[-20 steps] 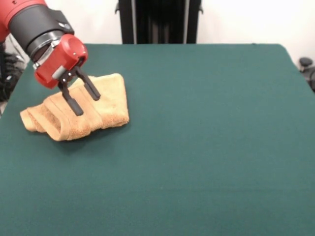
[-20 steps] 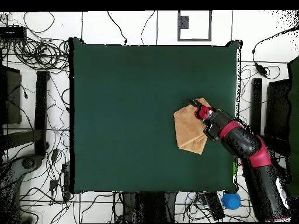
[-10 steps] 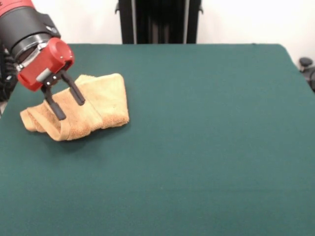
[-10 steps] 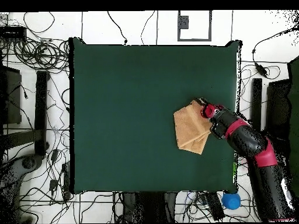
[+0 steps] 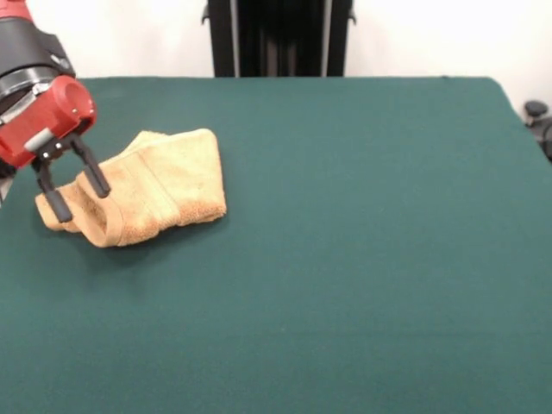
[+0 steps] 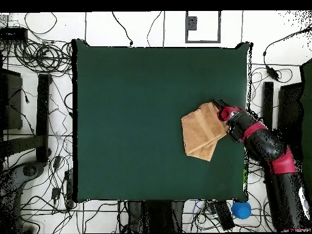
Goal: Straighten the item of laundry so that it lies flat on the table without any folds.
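Observation:
The golden-tan towel (image 5: 164, 181) lies folded in a bunched stack on the green table (image 5: 362, 241), at the left of the front view. In the overhead view the towel (image 6: 200, 131) is near the table's right edge (image 6: 245, 91). My gripper (image 5: 80, 200) is open and empty. Its two black fingers (image 5: 95, 179) stand spread over the towel's left end, one in front of the cloth and one at its outer edge. From above the gripper (image 6: 219, 108) is at the towel's upper right corner.
The black pedestal (image 5: 278, 39) stands at the table's far side. Cables (image 6: 39, 58) and dark stands lie on the floor round the table. A blue ball (image 6: 241, 209) sits by the table's lower right corner.
The gripper has moved left in the front view, from over the towel's middle to its left end near the table's edge. It stayed open. The towel has not moved.

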Robot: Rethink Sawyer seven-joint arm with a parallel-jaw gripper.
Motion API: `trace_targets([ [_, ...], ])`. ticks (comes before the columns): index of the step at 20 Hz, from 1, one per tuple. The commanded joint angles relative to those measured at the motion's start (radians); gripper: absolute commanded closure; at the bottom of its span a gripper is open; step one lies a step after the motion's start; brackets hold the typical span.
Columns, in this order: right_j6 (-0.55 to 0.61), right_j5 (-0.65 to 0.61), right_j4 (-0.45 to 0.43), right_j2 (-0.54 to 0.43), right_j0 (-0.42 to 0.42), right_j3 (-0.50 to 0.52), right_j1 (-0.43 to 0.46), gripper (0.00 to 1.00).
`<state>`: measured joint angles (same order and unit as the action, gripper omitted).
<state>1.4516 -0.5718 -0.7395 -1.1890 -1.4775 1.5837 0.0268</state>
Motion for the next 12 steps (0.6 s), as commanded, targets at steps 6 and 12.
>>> trace_targets([
  [6, -0.481, 0.014, -0.059, 0.023, 0.046, -0.138, 0.165, 0.0],
  [12, -0.519, 0.066, -0.077, 0.019, 0.036, -0.137, 0.222, 0.0],
])
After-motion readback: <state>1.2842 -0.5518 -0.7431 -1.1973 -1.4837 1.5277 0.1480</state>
